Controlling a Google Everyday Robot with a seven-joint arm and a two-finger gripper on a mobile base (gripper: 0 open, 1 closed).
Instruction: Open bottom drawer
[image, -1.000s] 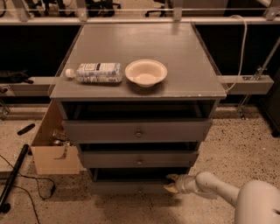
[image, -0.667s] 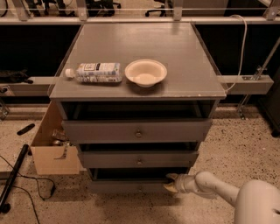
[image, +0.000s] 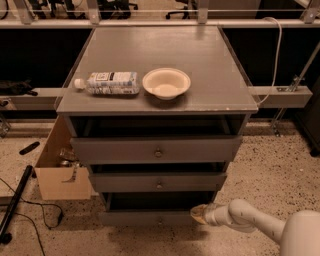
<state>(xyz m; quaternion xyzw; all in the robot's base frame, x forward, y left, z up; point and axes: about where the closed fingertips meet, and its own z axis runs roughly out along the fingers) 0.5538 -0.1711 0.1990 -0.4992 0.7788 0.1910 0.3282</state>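
Observation:
The grey cabinet (image: 210, 90) has three drawers, each with a small round knob. The bottom drawer (image: 140, 218) is the lowest and slimmest front, near the floor, with a dark gap above it. My gripper (image: 198, 214) is low at the right end of that drawer front, at its upper edge, right of the knob (image: 160, 219). My white arm (image: 250, 221) reaches in from the lower right. The mid-sized middle drawer (image: 125, 183) and the widest top drawer (image: 115, 149) also stand slightly out.
A plastic bottle (image: 111, 82) lies on the cabinet top beside a white bowl (image: 166, 83). An open cardboard box (image: 57, 177) stands on the floor at the cabinet's left. A black pole (image: 14, 202) and cables lie on the speckled floor at the far left.

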